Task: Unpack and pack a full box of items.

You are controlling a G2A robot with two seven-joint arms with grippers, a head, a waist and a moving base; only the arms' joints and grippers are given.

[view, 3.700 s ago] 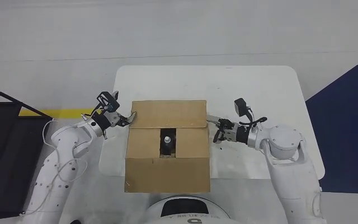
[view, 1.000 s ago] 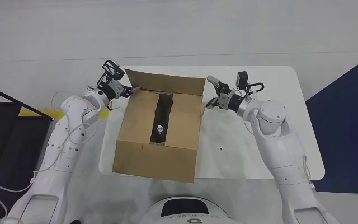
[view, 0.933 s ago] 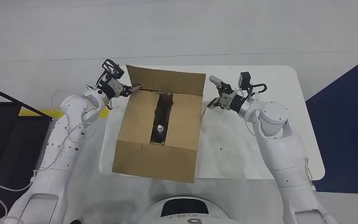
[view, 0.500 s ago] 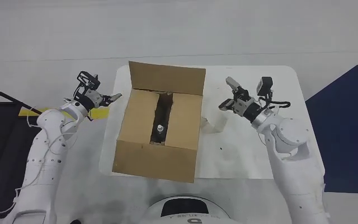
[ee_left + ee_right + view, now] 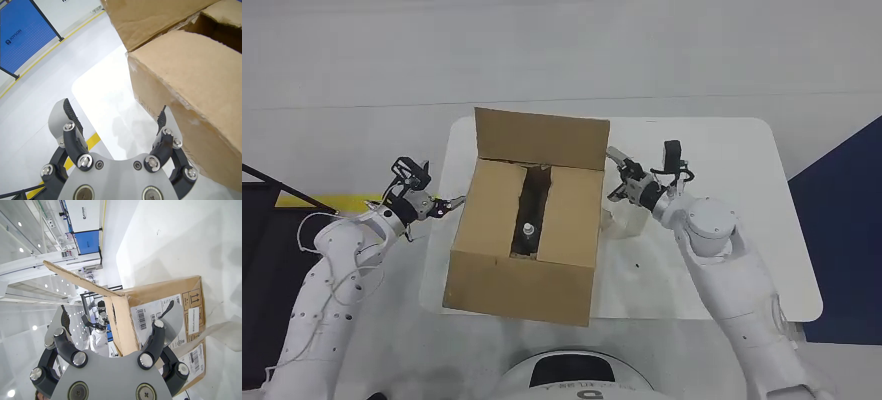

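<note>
your left gripper (image 5: 450, 203) hangs at the table (image 5: 712, 170) left edge, fingers spread and empty. in the left wrist view one fingertip (image 5: 162, 113) is close to the box (image 5: 572, 215) wall; contact cannot be judged. the box stands mid-table, far flap upright. its side flaps hide the contents, apart from a bottle top (image 5: 528, 231) in the gap. your right gripper (image 5: 619, 178), spread and empty, is at the box's right upper edge. the right wrist view shows labels (image 5: 151, 311) on that wall.

left arm (image 5: 339, 248), right arm (image 5: 710, 225): white rounded shells, thin cables | left gripper (image 5: 115, 106), right gripper (image 5: 117, 306): silver plates, black links (ribbed pads (image 5: 72, 116)), steel screws
</note>
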